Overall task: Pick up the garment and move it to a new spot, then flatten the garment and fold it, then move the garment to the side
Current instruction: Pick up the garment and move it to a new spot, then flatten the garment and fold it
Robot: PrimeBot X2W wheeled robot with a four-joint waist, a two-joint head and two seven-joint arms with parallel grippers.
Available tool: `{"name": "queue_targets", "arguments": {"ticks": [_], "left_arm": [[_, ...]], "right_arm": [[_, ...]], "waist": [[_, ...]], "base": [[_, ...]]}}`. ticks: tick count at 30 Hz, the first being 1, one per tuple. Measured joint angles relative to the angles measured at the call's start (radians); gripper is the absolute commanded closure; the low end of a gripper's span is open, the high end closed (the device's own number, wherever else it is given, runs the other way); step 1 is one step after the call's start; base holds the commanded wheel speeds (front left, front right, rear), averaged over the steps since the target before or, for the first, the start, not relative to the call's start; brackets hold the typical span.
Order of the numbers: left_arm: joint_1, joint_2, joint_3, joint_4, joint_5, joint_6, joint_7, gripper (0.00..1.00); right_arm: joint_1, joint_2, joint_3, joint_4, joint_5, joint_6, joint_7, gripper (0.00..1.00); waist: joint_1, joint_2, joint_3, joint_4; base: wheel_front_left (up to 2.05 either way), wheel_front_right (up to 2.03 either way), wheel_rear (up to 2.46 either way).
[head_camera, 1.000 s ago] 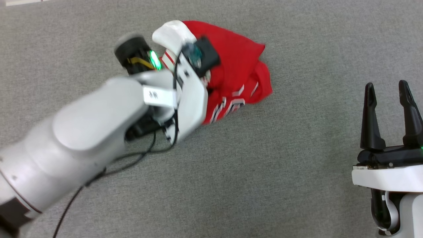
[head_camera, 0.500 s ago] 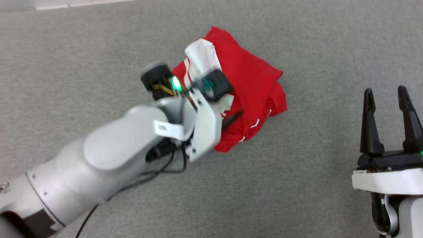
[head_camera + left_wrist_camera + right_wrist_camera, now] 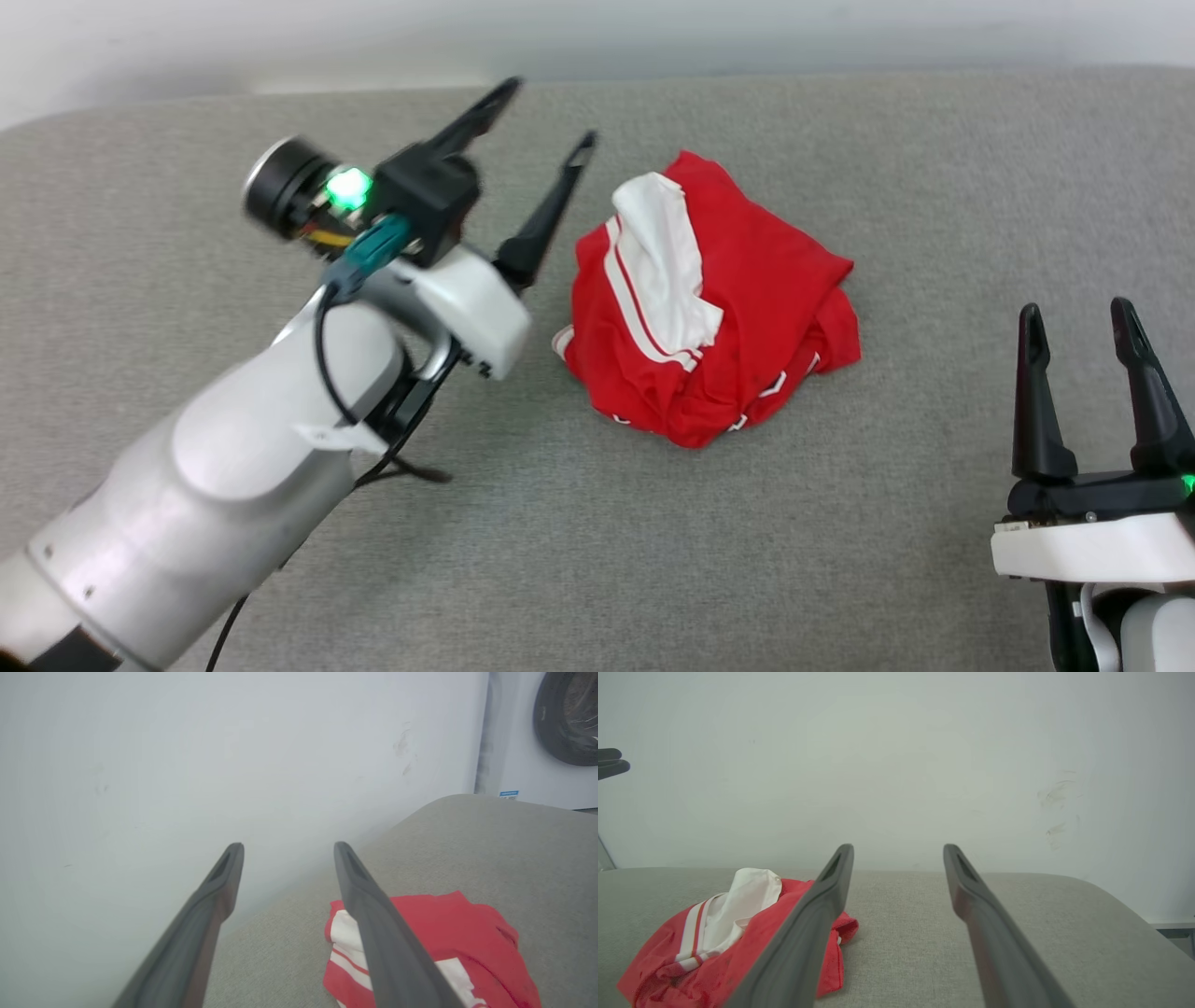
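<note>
Left arm (image 3: 252,457): pale grey forearm, entering the head view from 8 o'clock and reaching toward 12. A black cable (image 3: 327,345) loops along the wrist, and a green light (image 3: 347,187) glows on the dark housing at 10 o'clock.

Left gripper (image 3: 550,112): two long dark fingers, raised above the surface at 11 o'clock of the head view, tips aimed toward 1 o'clock. Jaws spread wide. In the left wrist view (image 3: 288,845) the wall and the grey surface show between the fingers. It stands clear of the cloth, which lies at 5 o'clock from its tips.

Garment (image 3: 738,308): red T-shirt, bunched in a loose heap on the grey surface (image 3: 653,560), just past the centre of the head view toward 1 o'clock. No gripper touches it. A white sleeve (image 3: 663,271) lies across its top, with white-and-red striped trim (image 3: 621,289) running along the sleeve's 9 o'clock side. Small white marks show near the 5 o'clock edge; they are too folded to read. In the left wrist view the heap (image 3: 444,924) sits at 5 o'clock, partly behind the right-hand finger. In the right wrist view (image 3: 658,961) it sits at 8 o'clock, behind the left-hand finger.

Right gripper (image 3: 1075,307): two dark fingers on a black and white base, at 4 o'clock of the head view, pointing to 12. Jaws parted, grey surface between them, confirmed in the right wrist view (image 3: 899,847). It stands well apart from the heap, which lies at 10 o'clock from it.

Wall (image 3: 560,28): pale, plain, along the 12 o'clock edge.

Appliance (image 3: 514,742): white, with a dark round door, at 2 o'clock of the left wrist view.
</note>
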Motion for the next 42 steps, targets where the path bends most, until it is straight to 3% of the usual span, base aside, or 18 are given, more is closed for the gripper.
{"name": "queue_targets", "arguments": {"ticks": [6, 10, 15, 21, 27, 42], "left_arm": [[0.164, 0.024, 0.152, -0.066, 0.076, 0.127, -0.016, 0.00], [0.320, 0.026, 0.260, -0.132, 0.161, 0.167, -0.018, 0.00], [0.516, -0.020, 0.416, -0.187, 0.247, 0.202, -0.018, 0.00], [0.690, -0.100, 0.554, -0.207, 0.353, 0.185, -0.018, 0.00], [0.809, -0.184, 0.654, -0.198, 0.437, 0.134, -0.018, 0.00], [0.920, -0.305, 0.812, -0.165, 0.578, 0.022, -0.018, 0.00]], "right_arm": [[0.019, 0.000, 0.001, 0.002, -0.007, 0.000, 0.000, 0.00], [0.033, 0.000, 0.001, 0.003, -0.009, 0.000, 0.000, 0.00], [0.049, 0.000, 0.004, 0.006, -0.008, 0.000, 0.000, 0.00], [0.071, 0.000, 0.014, 0.012, -0.005, 0.000, 0.000, 0.00], [0.096, 0.000, 0.020, 0.026, 0.001, 0.000, 0.000, 0.00], [0.158, 0.000, 0.030, 0.071, 0.027, 0.000, 0.000, 0.00]], "waist": [[0.0000, 0.0000, -0.043, 0.030], [0.0000, 0.0000, -0.066, 0.041], [0.0000, 0.0000, -0.090, 0.046], [0.0000, 0.0000, -0.116, 0.050], [0.0000, 0.0000, -0.139, 0.051], [0.0000, 0.0000, -0.177, 0.059]], "base": [[0.00, 0.00, 0.00], [0.00, 0.00, 0.00], [0.00, 0.00, 0.00], [0.00, 0.00, 0.00], [0.00, 0.00, 0.00], [0.00, 0.00, 0.00]]}}
